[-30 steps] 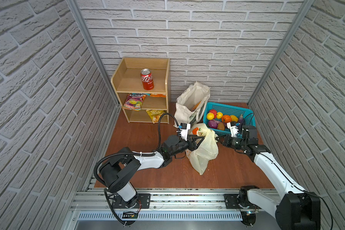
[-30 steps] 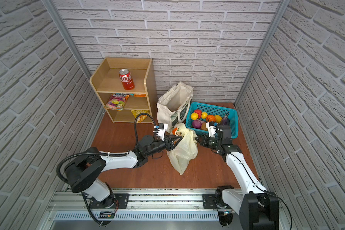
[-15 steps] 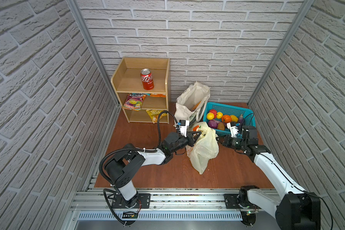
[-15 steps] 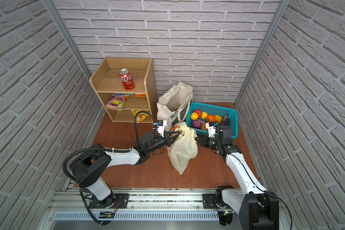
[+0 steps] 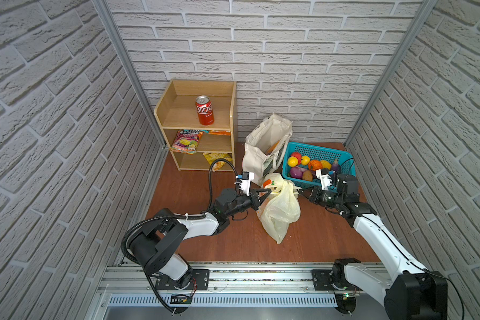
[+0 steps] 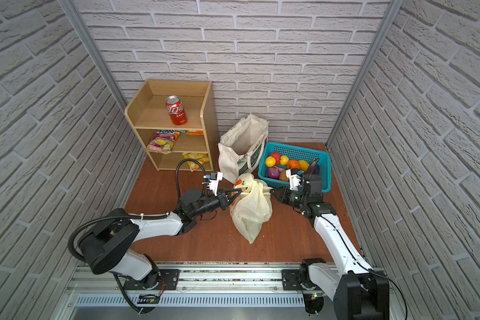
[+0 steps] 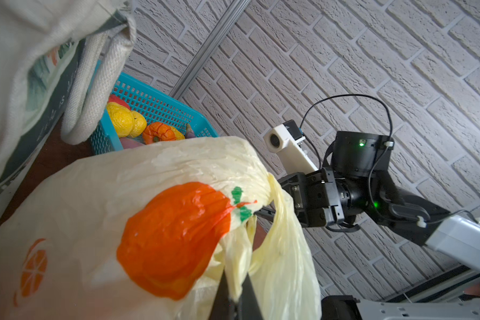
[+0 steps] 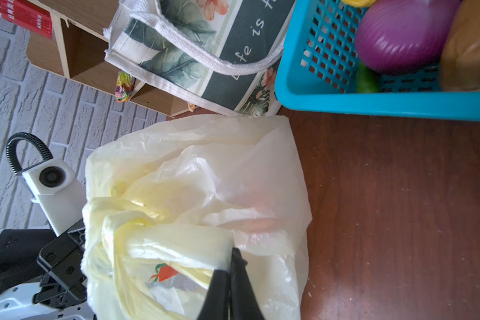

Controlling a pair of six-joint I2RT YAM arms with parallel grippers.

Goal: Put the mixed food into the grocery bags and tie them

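Looking in from the aluminium rail point(image 5: 233, 273) at 6 o'clock, I have both arms reaching over the reddish-brown wooden floor point(image 5: 183, 194). My left gripper point(image 5: 272, 191) points in from 9 o'clock. Its jaws are pinched together on a twisted strip of the thin, translucent pale-yellow plastic bag point(image 5: 280, 213). The left wrist view shows the film squeezed between the black fingers point(image 7: 222, 291).

My right gripper point(image 5: 299, 190) points in from 3 o'clock, its jaws clamped on another band of the same bag's top.

That bag sits mid-floor, its top stretched between the two grippers and its body slumped toward 6 o'clock. It carries an orange fruit print point(image 7: 175, 243). Pale pinkish shapes show through the film, but I cannot tell what they are.

Just beside the bag at 12 o'clock, the cream canvas tote point(image 5: 261, 144) stands upright with its mouth open. Something orange shows inside it, too small for me to identify.

At 1 o'clock the turquoise mesh plastic basket point(image 5: 316, 148) holds toy fruit and vegetables. At 10 o'clock stands the light wooden shelf unit point(image 5: 164, 110). A red cola can point(image 5: 204, 110) is upright on its top tier, with a colourful snack packet point(image 5: 186, 141) on the tier below.
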